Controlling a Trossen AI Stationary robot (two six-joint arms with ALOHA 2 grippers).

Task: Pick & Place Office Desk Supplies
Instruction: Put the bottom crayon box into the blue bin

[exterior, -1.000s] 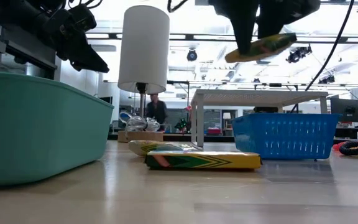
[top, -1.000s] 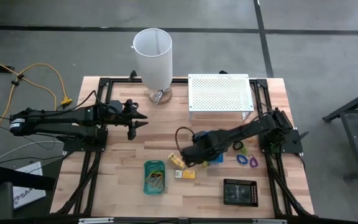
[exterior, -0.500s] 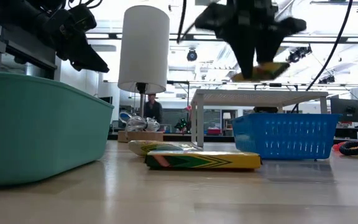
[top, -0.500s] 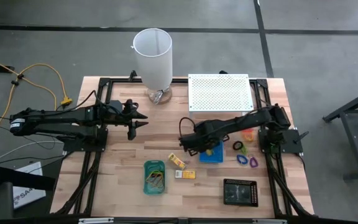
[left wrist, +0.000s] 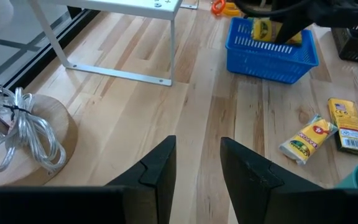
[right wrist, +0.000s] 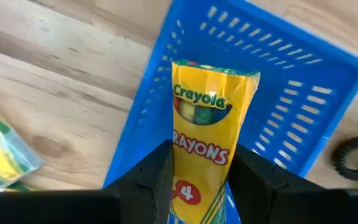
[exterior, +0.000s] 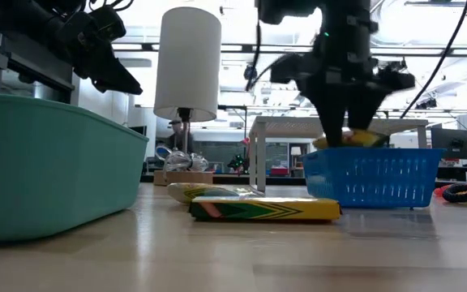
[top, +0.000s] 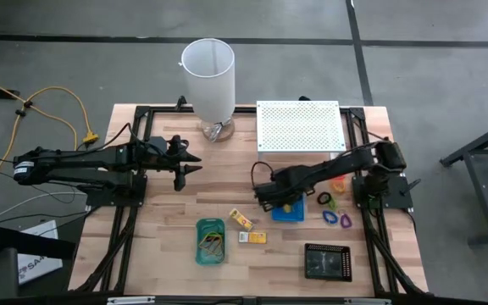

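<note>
Right end effector [right wrist: 197, 180] is clamped on a yellow crayon packet [right wrist: 205, 134], fingers on either side of its lower half, packet sticking forward past the tips. It hangs over the blue tray [right wrist: 291, 106], low at the rim in the low view [exterior: 362, 139]. Print reads "Crayola", "CRAYONS", "4". Two more yellow packets lie on the worktop [top: 168, 216] between the blue tray [top: 288, 210] and the green tray [top: 211, 241]: one [top: 241, 219], the other [top: 253, 238]; text unreadable. Clips [top: 338, 217] sit beside the blue tray, nearer the right arm's base. Left end effector [left wrist: 197, 165] waits empty, fingers apart, near the white cylinder [top: 209, 74].
</note>
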